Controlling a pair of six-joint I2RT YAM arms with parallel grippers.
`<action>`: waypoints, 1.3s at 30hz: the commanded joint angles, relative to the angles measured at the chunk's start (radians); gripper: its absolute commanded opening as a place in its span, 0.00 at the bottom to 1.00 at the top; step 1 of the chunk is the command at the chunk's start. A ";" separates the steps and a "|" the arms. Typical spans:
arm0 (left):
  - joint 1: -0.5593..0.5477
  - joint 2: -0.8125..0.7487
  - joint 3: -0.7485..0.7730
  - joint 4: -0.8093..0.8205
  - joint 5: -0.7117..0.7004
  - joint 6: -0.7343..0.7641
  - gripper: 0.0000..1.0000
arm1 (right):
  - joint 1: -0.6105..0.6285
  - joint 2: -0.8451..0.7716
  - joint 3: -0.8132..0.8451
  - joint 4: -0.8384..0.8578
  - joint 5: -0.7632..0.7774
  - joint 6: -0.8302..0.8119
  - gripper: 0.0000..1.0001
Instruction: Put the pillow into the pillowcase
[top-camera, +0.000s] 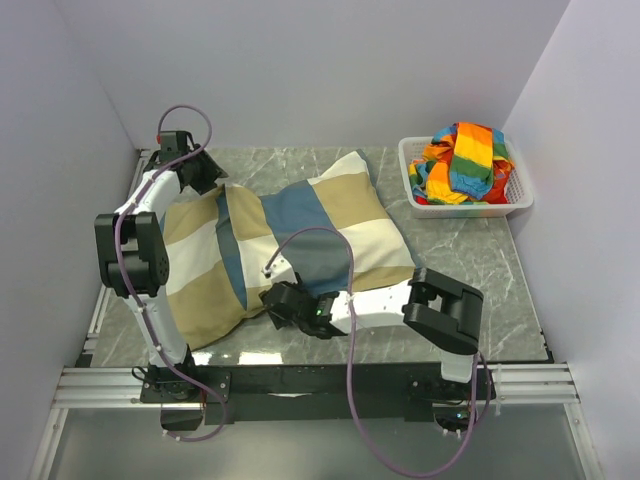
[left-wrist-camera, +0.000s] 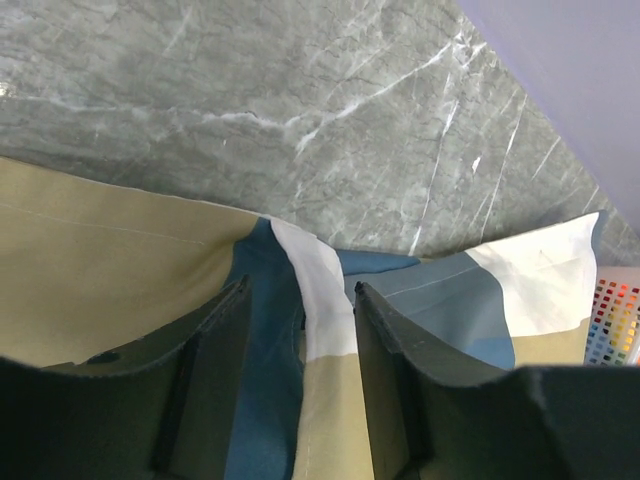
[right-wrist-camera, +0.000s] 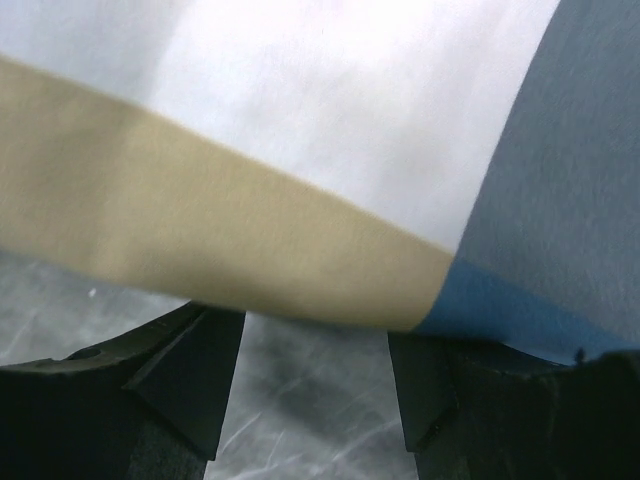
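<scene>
There is one pillowcase (top-camera: 290, 235), a single case of blue, tan and off-white blocks, lying plump and skewed across the middle of the one marble table (top-camera: 480, 260). The pillow itself is hidden from every view, so I cannot tell where it lies. One white basket (top-camera: 412, 200) stands at the far right corner, well apart from the case, holding one bunched striped cloth (top-camera: 465, 160). Two grippers are at work, one at each end of the case. The left gripper (left-wrist-camera: 300, 290) sits at the far left corner, its jaws roughly half apart and straddling a raised fold of blue, white and tan fabric that fills the gap between them. Whether the fold is truly pinched I cannot tell. The right gripper (right-wrist-camera: 315, 330) is low at the near edge of the case, its jaws standing apart with only bare marble between them. The hem of the case lies over its tips, and it holds nothing.
</scene>
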 joint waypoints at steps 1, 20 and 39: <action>-0.001 0.003 0.044 0.006 -0.014 0.023 0.49 | 0.002 0.020 0.077 0.040 0.138 -0.046 0.64; -0.004 0.036 0.050 0.031 -0.052 0.012 0.01 | 0.097 -0.112 -0.150 0.059 -0.007 0.153 0.00; 0.050 -0.283 -0.258 0.003 -0.240 -0.119 0.43 | -0.009 -0.035 0.004 0.026 -0.241 0.146 0.00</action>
